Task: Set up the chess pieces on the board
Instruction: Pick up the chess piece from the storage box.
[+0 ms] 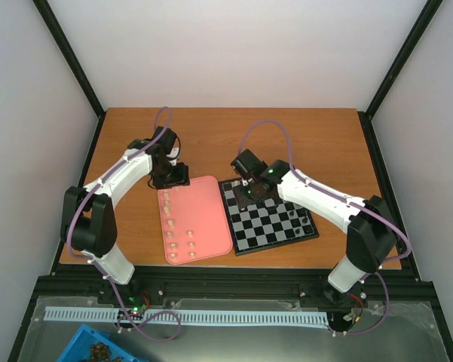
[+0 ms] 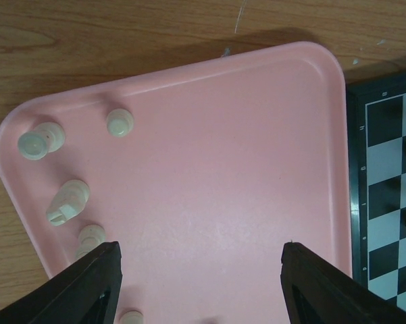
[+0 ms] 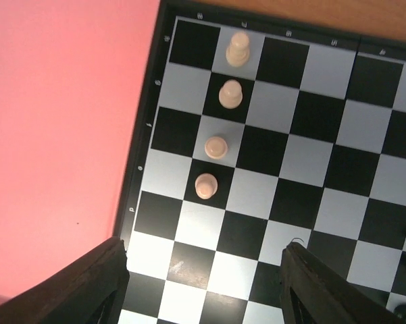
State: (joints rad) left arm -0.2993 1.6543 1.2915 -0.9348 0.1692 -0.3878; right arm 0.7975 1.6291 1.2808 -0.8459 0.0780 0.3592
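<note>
Black fingers (image 2: 88,287) of the left gripper (image 2: 199,253) are standing wide apart, gripping nothing, and hovering over the pink tray (image 2: 257,135). Cream chess pieces (image 2: 119,122) are sitting along the tray's side farthest from the board (image 3: 324,121), all of them standing upright. The board is resting just beside the tray on the wooden table (image 1: 301,136). Four more cream pieces are standing on it in one file, in the second column from the tray. Above the squares nearest the tray, the right gripper (image 3: 204,244) is hanging with its jaws spread wide and empty.
</note>
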